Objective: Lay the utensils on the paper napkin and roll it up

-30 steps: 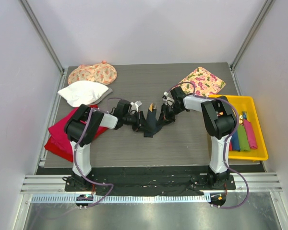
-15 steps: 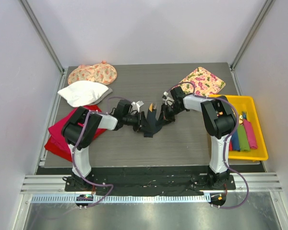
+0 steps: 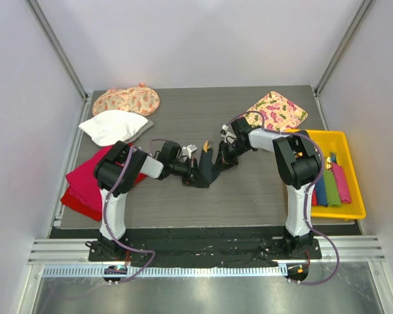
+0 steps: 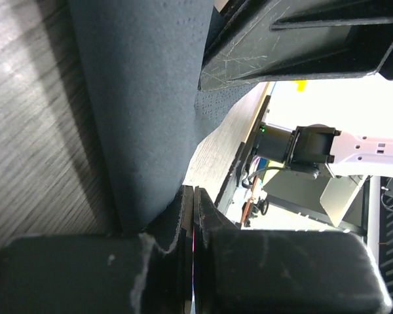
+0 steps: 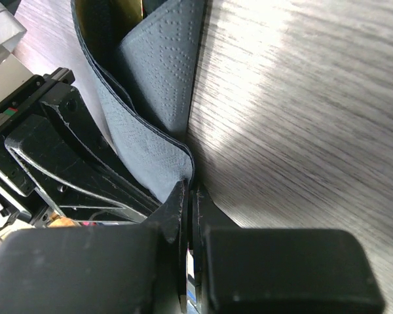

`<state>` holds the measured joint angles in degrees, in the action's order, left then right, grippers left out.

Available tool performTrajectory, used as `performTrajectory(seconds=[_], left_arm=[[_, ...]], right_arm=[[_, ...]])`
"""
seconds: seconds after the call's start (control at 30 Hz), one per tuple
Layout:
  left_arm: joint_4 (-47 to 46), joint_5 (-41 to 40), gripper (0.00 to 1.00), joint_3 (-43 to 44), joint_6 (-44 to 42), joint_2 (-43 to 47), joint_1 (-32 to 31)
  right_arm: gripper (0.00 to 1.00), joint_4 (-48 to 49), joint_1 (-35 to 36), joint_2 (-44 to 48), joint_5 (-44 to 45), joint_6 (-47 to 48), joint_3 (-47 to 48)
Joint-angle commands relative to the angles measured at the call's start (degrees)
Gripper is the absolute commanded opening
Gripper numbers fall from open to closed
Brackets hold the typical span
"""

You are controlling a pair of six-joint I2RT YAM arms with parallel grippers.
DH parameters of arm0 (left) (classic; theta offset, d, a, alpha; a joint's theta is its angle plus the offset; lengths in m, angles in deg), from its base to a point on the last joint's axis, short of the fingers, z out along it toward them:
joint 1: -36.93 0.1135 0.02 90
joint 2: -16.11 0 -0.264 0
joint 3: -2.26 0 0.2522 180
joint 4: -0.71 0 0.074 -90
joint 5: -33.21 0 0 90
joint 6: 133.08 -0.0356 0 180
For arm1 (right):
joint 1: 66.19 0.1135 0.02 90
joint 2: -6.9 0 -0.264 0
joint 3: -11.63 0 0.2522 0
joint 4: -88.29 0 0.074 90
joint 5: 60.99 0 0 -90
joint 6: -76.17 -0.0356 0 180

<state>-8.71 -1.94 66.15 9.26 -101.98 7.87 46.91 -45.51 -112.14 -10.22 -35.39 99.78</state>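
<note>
The paper napkin [image 3: 206,174] is near the middle of the table [image 3: 249,196]. It stands there as a dark folded sheet between the two claws, and part of it is raised off the wood. The left claw [image 3: 192,170] is at its left side. The right claw [image 3: 223,158] is at its right side, a little farther from the near edge.

In the left wrist view, the left claw [image 4: 192,199] has its fingers pressed together on a lower edge of the napkin [image 4: 137,98]. The paper rises as a curved wall just beside the fingers. In the right wrist view, the right claw [image 5: 188,196] is also pressed together and pinches a corner of the napkin [image 5: 150,150]. From there the sheet folds upward in two layers.

The utensils [image 3: 208,144] show only as a fork's grey tines and a tan-orange tip at the far end of the fold, between the claws. In the right wrist view they appear as a golden strip [image 5: 128,8] inside the fold. How many pieces there are I cannot tell.

A red cloth [image 3: 82,186] lies at the left edge of the table, and a yellow tray [image 3: 340,134] at the right edge.
</note>
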Motion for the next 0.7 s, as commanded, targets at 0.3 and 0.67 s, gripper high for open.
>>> performTrajectory(seconds=[0.3, 0.67], left_arm=[[-6.79, -4.84, 0.11, -2.15, 2.76, 5.12, -0.03], [-6.00, -8.79, 0.13, 1.91, 4.18, 6.47, 0.67]], right_arm=[[0.01, -1.04, 0.67, -3.39, 15.14, 4.86, 1.72], [0.01, -1.48, 1.55, -3.57, 16.19, 5.56, 0.32]])
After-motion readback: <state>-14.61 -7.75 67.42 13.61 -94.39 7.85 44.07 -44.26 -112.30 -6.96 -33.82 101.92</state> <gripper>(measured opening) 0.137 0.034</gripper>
